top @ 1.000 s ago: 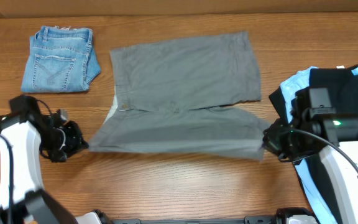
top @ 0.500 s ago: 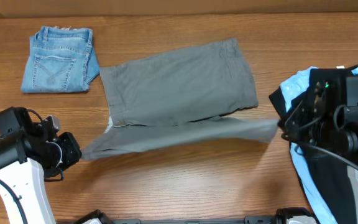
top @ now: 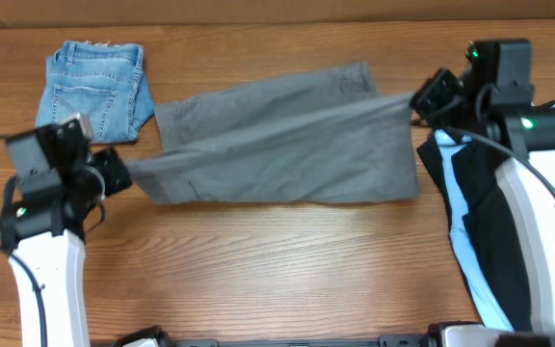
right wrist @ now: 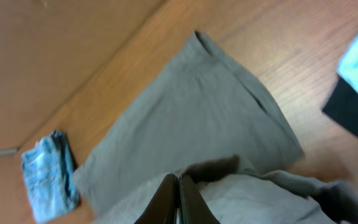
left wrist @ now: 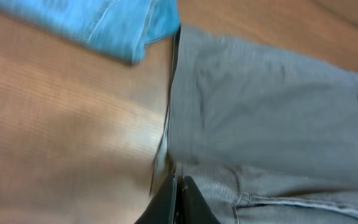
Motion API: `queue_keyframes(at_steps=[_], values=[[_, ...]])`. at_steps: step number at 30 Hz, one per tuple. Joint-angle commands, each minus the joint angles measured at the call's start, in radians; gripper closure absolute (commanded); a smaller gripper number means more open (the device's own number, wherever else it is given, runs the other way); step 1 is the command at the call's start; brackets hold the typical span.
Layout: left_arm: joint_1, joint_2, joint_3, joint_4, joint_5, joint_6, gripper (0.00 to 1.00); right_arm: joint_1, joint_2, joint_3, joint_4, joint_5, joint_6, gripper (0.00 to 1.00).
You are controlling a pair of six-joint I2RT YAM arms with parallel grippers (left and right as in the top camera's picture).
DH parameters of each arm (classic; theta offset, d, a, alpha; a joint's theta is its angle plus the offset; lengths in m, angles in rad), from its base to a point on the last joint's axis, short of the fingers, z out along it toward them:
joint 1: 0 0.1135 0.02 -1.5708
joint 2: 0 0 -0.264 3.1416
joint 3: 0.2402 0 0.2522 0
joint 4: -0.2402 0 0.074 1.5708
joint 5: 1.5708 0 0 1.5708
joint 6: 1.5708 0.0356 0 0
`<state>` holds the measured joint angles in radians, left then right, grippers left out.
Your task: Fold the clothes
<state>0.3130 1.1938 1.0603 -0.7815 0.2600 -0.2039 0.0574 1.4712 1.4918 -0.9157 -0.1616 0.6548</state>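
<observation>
You see the plain mid-grey woven shorts [top: 287, 145] stretched across the middle of the brown wooden table [top: 277, 280], with one layer lifted between both arms. Your left tool [top: 121, 174] is pinched closed on the shorts' left edge, and your right tool [top: 420, 98] is pinched closed on their upper right corner. The small faded blue denim shorts [top: 92, 89] lie just beside them, upper left.
</observation>
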Motion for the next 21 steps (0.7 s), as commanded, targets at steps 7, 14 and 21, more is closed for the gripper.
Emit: queue_keyframes(at_steps=[7, 14, 21], values=[[-0.084, 0.307, 0.016, 0.345, -0.159, -0.034, 0.96, -0.019, 0.225, 0.028, 0.373, 0.024, 0.002, 0.96], [-0.087, 0.456, 0.016, 0.541, -0.13, -0.066, 0.95, -0.019, 0.377, 0.028, 0.586, -0.019, -0.001, 0.96], [-0.095, 0.534, 0.016, 0.629, -0.076, -0.066, 0.82, -0.019, 0.435, 0.028, 0.624, -0.015, -0.001, 0.96]])
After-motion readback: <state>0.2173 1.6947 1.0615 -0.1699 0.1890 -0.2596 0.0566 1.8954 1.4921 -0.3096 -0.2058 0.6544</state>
